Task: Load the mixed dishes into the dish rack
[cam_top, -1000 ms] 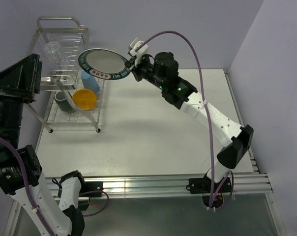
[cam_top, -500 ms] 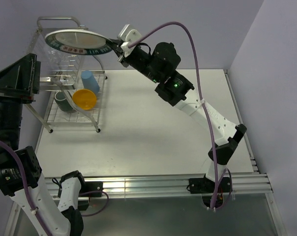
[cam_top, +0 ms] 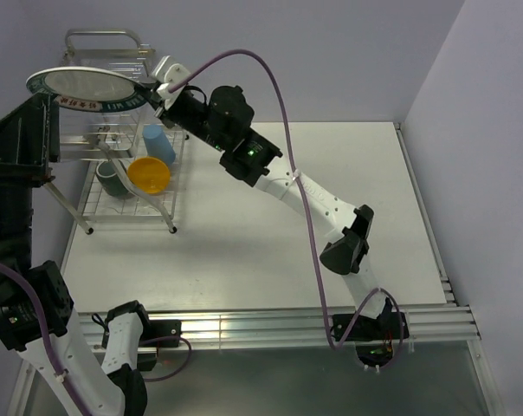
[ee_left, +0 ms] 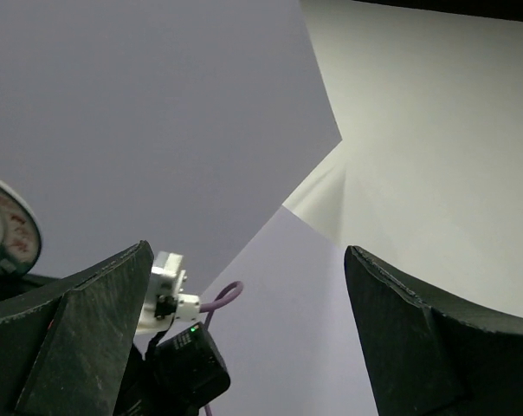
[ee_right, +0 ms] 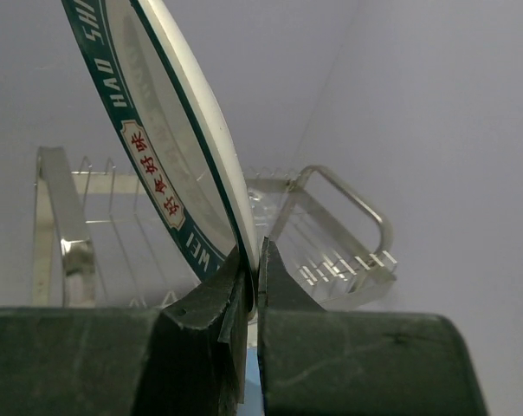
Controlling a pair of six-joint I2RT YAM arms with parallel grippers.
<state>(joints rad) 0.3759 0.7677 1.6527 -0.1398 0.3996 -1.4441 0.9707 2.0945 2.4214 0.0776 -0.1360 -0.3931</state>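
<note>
- Right claw [cam_top: 151, 88] is clenched on the right edge of the plate [cam_top: 80, 84]. The wrist view shows both fingers pinching the green lettered rim [ee_right: 149, 178], with no gap.
- Change: a second ago the plate hung off the right side of the dish rack [cam_top: 101, 35], with its face turned toward the overhead camera. Half a second ago it was over the rack top. Now it is further left, above the rack's upper left corner, and the right arm is stretched far across the counter [cam_top: 287, 217].
- Meaning: the plate is in transit to the top tier and not yet slotted. It looks like the last piece to load.
- Orange-yellow bowl [cam_top: 149, 175], light blue cup [cam_top: 158, 143] and dark mug [cam_top: 114, 180] already sit in the lower tier. The glass is not clearly visible; the plate may be covering it.
- Plate is in the air, carried only by the right claw. Cannot tell whether its far edge touches the wire.
- Orientation from above: the disc reads as a flat ellipse, tilted steeply, close to on edge. Its wide axis runs left-right, in line with the claw.
- Wrist view: the plate is edge-on, rising up and left from the fingers, with the rack handle [ee_right: 348, 195] behind it.
- Judgement: the plate is already nearly on its edge, as it needs to be to drop between the dividers.
- Left claw [ee_left: 244, 251] is spread wide and grasping nothing. It is raised at the left, beside the rack.
</note>
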